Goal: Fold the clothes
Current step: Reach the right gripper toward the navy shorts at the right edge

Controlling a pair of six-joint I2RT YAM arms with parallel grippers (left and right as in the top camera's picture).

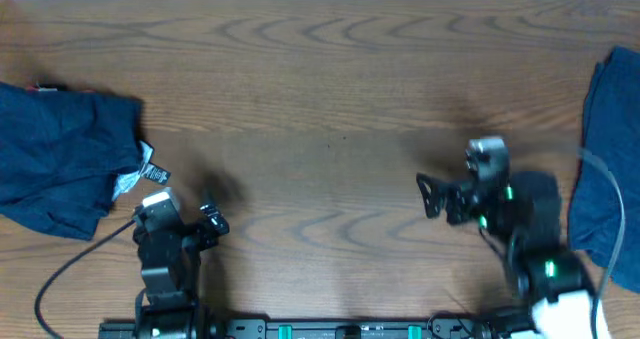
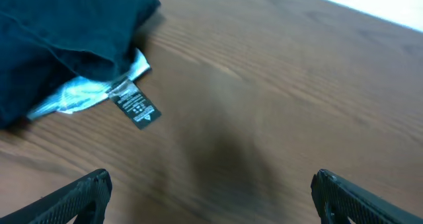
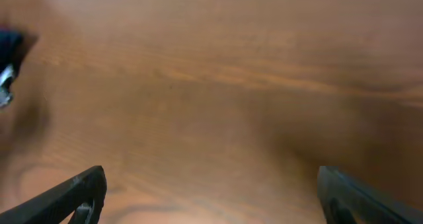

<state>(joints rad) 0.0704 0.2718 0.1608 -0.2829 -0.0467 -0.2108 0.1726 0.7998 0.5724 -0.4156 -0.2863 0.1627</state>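
We count two heaps of dark navy-blue soft fabric clothes: one heap ahead and to the left of the left gripper jaws, and a second heap well to the right of the right gripper jaws. We cannot tell how many garments each holds. The first heap shows two tags: one white tag and one black tag. There are two grippers and one brown wooden table.

I see navy clothes, one with a white tag and a black tag printed white; a brown wood-grain counter; black fingers.
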